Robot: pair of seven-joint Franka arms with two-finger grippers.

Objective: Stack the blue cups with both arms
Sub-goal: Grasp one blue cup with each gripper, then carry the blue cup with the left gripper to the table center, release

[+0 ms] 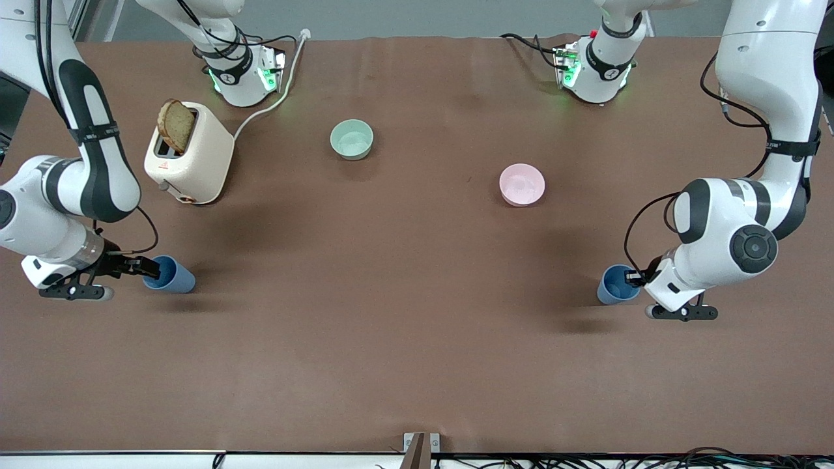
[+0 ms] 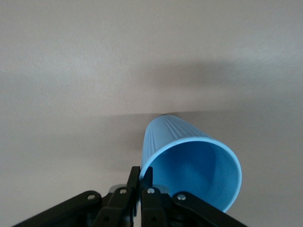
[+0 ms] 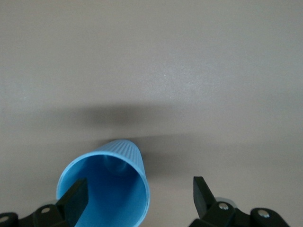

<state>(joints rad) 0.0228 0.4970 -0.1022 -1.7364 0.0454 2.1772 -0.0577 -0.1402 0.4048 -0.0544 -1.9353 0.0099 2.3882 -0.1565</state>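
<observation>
One blue cup sits toward the right arm's end of the table, its mouth turned toward my right gripper. In the right wrist view the right gripper is open. One fingertip is at the mouth of this cup and the other is outside, with the cup wall between them. The second blue cup sits toward the left arm's end. My left gripper is shut on its rim. In the left wrist view the left gripper pinches the wall of the cup.
A cream toaster with a slice of bread stands near the right arm's base. A pale green bowl and a pink bowl lie farther from the front camera than the cups. Brown table lies between the cups.
</observation>
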